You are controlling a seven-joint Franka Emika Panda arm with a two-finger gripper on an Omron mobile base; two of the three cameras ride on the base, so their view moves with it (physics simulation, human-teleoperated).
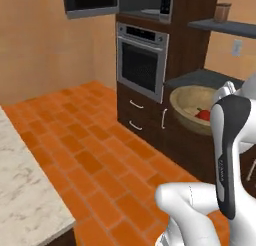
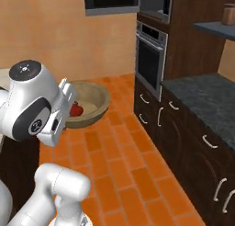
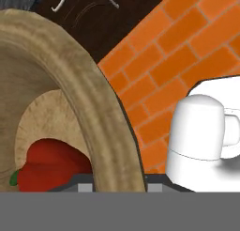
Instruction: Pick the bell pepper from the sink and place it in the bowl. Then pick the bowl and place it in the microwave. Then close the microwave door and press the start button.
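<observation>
My two-finger gripper (image 3: 115, 185) is clamped on the thick rim of the wide round tan-brown wooden bowl (image 3: 101, 108): in my hand view the rim runs straight down between my dark finger tips, one inside the bowl and one outside. I am carrying it in the air above the orange brick-pattern floor (image 1: 100, 155), well off any counter.

The small shiny red bell pepper (image 3: 49, 171) with its bit of green stem lies on the bowl's pale inner bottom, so I judge the first step done. From the base views the bowl (image 2: 94, 101) hangs in front of my white arm, the pepper (image 1: 203, 114) showing red inside it.

Left to do, as I judge it: carry the bowl up into the built-in microwave with black glass front and grey frame (image 1: 145, 2), high in the dark wood cabinet column above the steel-fronted wall oven (image 1: 141, 60). Its wide black glass door (image 1: 91, 2) stands swung open to the left. Then I must shut that door and press start.

I can read no brand, label or writing; the microwave's control strip is too small to make out.
</observation>
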